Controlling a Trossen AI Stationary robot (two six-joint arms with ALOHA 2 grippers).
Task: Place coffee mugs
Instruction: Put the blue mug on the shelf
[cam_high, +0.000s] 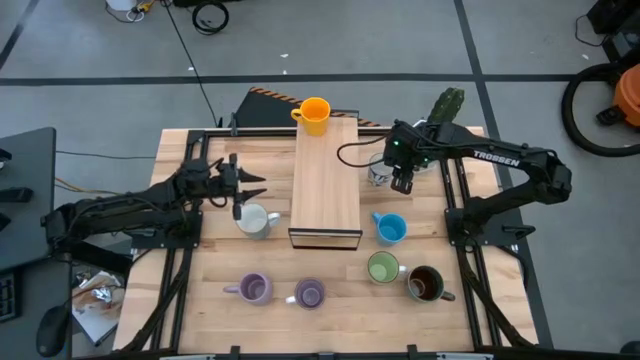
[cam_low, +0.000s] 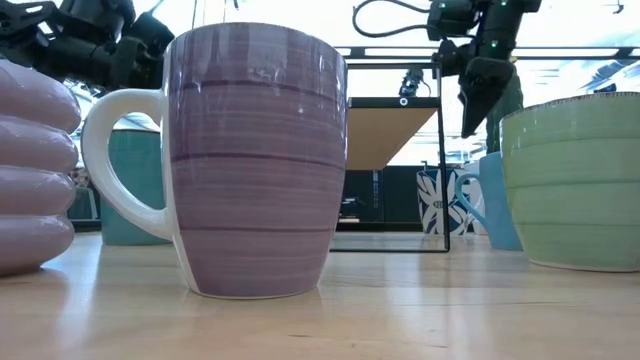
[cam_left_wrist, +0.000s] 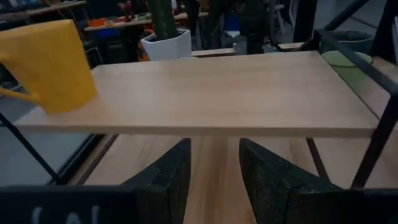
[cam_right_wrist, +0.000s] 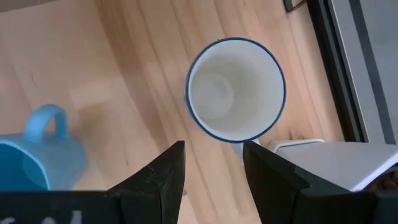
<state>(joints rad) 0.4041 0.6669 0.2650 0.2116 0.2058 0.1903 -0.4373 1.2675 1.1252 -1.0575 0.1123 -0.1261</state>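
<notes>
A yellow mug (cam_high: 314, 115) stands on the far end of a raised wooden shelf (cam_high: 325, 185) and also shows in the left wrist view (cam_left_wrist: 53, 65). My left gripper (cam_high: 250, 190) hovers open just beyond a teal mug with a white inside (cam_high: 257, 220), left of the shelf. My right gripper (cam_high: 401, 183) is open above a white patterned mug (cam_right_wrist: 236, 90) that has a blue rim and stands upright on the table. Blue (cam_high: 390, 228), green (cam_high: 382, 268), dark brown (cam_high: 425, 284) and two purple mugs (cam_high: 254, 289) (cam_high: 309, 293) stand on the near half of the table.
A white faceted pot with a cactus (cam_high: 447, 108) stands right beside the patterned mug, its corner showing as the white pot (cam_right_wrist: 336, 162). Black frame rails run along both sides of the table. The shelf top (cam_left_wrist: 205, 93) is bare apart from the yellow mug.
</notes>
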